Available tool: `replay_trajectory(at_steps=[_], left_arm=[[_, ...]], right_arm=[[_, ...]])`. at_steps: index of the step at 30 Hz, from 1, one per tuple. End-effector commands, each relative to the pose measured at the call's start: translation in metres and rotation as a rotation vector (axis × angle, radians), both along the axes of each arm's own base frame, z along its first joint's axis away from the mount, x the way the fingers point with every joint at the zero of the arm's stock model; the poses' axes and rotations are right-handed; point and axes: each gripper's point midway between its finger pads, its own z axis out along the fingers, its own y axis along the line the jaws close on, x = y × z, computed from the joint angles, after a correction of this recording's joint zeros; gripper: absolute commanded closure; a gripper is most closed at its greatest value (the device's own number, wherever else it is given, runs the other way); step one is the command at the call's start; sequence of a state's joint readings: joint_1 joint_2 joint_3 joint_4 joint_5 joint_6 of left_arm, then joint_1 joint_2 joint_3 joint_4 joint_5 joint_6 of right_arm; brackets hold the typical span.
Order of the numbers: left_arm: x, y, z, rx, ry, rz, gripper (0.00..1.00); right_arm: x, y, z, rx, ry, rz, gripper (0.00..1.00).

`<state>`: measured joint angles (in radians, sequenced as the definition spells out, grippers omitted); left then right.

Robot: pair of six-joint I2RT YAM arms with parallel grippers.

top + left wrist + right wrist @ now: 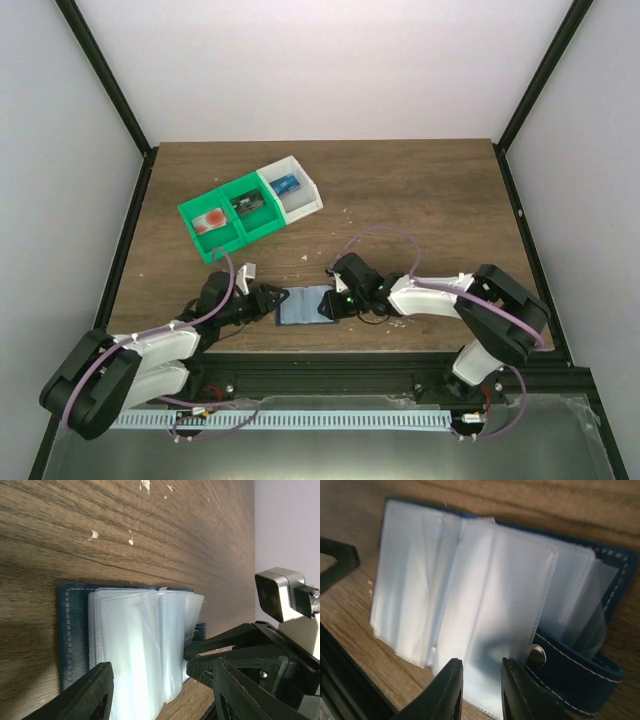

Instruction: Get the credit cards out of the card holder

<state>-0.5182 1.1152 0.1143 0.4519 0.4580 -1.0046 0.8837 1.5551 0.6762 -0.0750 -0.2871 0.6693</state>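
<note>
Right wrist, my right pincer (482, 675): fingers a narrow gap apart, clamped on nothing that I can make out, tips at the lower edge of one clear page.
Nearest thing, the clear sleeves (470, 590): a fanned stack of pale plastic pages lifting off the cover. I cannot tell whether cards sit inside.
Beside my finger, the snap stud (537, 656): metal, on the navy strap, just right of my right-hand fingertip.
Left wrist, my left pincer (160, 680): fingers wide apart, the near end of the sleeves between them. Contact is unclear.
Where the card holder (305, 305) lies: open and flat near the front edge of the table (420, 200), between my two pincers, navy cover underneath with pale stitching.
Table surface: dark wood grain with a few pale specks.
Farther off, the green tray (230, 215) and the white tray (292, 190): joined in a row, well apart from the holder, toward the far left, with small items inside.
</note>
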Motion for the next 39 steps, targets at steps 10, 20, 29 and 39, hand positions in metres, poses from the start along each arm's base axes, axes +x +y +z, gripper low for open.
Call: replay_trajectory(at_steps=[10, 20, 29, 39], left_arm=[[0.001, -0.005, 0.0, -0.014, -0.018, -0.015, 0.44], [0.001, -0.004, -0.008, 0.002, 0.005, -0.013, 0.42], [0.001, -0.013, -0.008, -0.021, 0.015, -0.032, 0.41], [-0.001, -0.033, 0.002, -0.053, 0.009, -0.076, 0.41]], right_arm=[[-0.013, -0.007, -0.022, -0.052, 0.016, 0.022, 0.78], [-0.013, -0.006, -0.019, -0.044, 0.008, 0.022, 0.78], [-0.013, -0.007, -0.02, -0.043, 0.006, 0.021, 0.78], [-0.013, -0.007, -0.021, -0.043, 0.005, 0.021, 0.78]])
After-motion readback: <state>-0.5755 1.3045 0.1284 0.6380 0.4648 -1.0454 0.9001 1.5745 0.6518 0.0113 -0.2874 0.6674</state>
